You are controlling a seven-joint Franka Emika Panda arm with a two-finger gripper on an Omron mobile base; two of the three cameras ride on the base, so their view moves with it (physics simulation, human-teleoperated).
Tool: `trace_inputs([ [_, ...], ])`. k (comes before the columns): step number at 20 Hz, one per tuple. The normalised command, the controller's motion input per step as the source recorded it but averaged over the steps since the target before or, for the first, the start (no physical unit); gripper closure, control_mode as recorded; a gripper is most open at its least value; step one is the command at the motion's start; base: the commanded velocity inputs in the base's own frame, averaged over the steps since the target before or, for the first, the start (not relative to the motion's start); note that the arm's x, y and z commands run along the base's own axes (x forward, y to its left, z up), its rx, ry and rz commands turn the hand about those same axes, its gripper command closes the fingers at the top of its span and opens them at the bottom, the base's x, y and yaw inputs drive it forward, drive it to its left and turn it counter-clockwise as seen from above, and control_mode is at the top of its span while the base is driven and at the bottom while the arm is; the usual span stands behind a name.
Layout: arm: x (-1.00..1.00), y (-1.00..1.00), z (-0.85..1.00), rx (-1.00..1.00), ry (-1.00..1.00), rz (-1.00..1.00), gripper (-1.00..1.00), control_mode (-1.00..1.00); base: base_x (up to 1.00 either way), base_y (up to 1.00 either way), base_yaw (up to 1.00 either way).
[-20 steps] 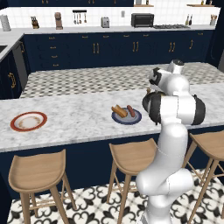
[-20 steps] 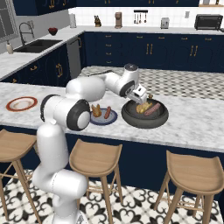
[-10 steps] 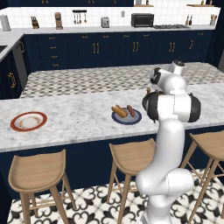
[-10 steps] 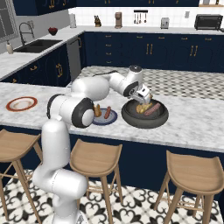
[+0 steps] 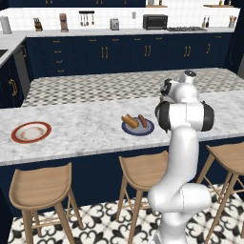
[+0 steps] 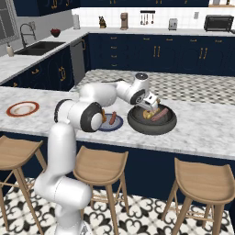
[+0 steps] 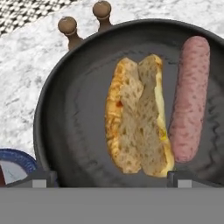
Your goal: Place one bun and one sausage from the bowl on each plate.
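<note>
— While my fingers [image 7: 111, 177] hang over the bowl [image 6: 152, 120], where's the food?

— I see a bun [image 7: 138, 114] and a sausage [image 7: 189, 98] lying side by side in it, touching. The fingers are spread wide and hold nothing.

— And the plates?

— The blue plate [image 5: 137, 126], just beside the bowl on the worktop [image 5: 81, 128], carries a bun and sausage. My red-rimmed plate [image 5: 31, 132] sits well apart.

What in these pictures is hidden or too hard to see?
- Bowl: hidden in the left base view behind the robot's arm.
- Blue plate: cut off at the hand view's edge.
- Gripper: too small in the right base view to tell whether it is open or shut.
</note>
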Motion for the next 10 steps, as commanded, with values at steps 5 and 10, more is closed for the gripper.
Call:
trace_inputs([
  [5, 0.36, -0.09, 0.0, 0.0, 0.07, 0.0, -1.0, -1.0, 0.0, 0.0, 0.0],
  [10, 0.25, -0.13, -0.04, -0.01, 0.06, 0.0, -1.0, -1.0, 0.0, 0.0, 0.0],
])
